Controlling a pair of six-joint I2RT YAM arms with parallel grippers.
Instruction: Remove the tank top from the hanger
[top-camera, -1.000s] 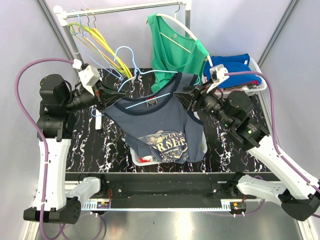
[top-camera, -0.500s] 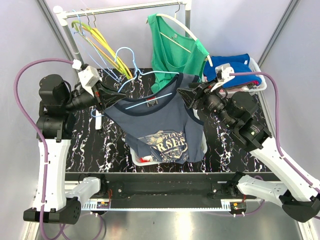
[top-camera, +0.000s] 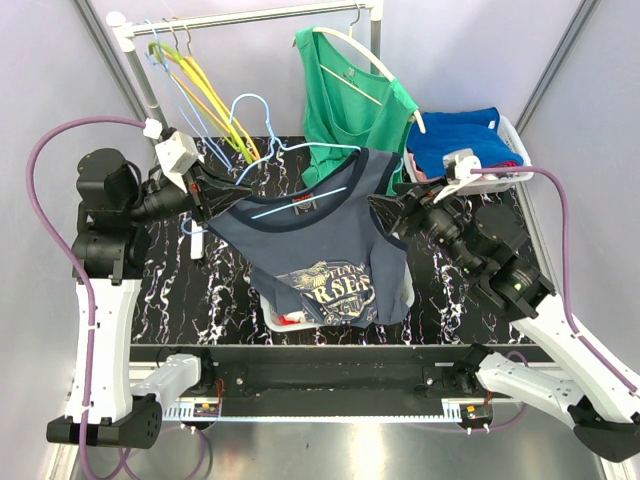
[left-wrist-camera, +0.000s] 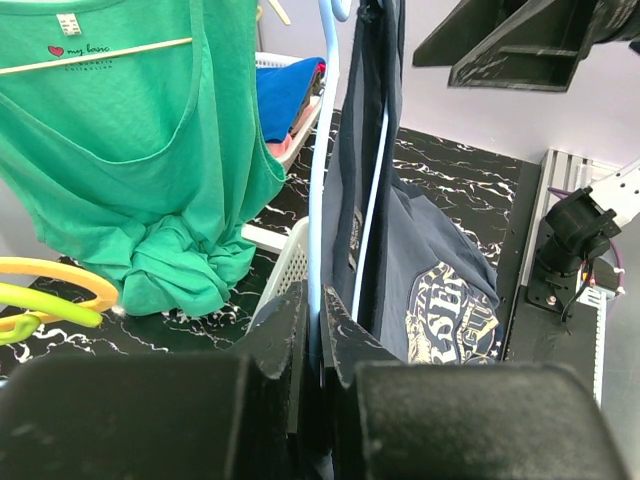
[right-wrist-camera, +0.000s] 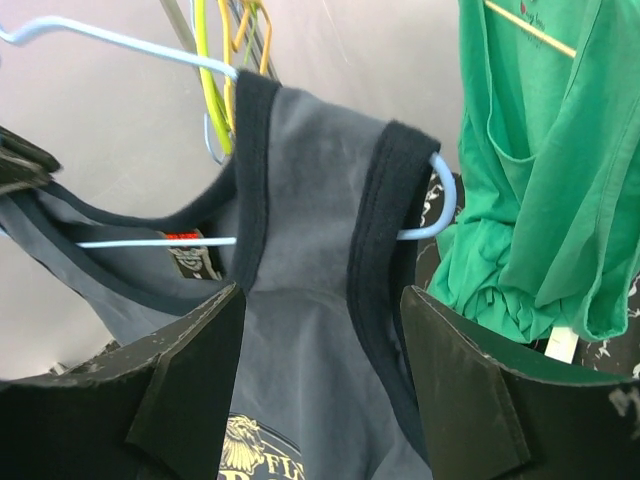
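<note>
A green fabric tank top (top-camera: 350, 105) hangs on a wooden hanger (left-wrist-camera: 120, 52) from a white metal rail (top-camera: 250, 17), beside several empty yellow and green hangers (top-camera: 205, 95). On the black marbled table (top-camera: 170, 290), a white plastic basket (top-camera: 512, 128) holds folded blue clothes (top-camera: 455, 135).

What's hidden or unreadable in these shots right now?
Top view: most contents of the white basket, covered by the navy tank top.
Right wrist view: its print, cut off by the bottom edge.
Left wrist view: where the left claw pinches the hanger, hidden between its fingers.
</note>
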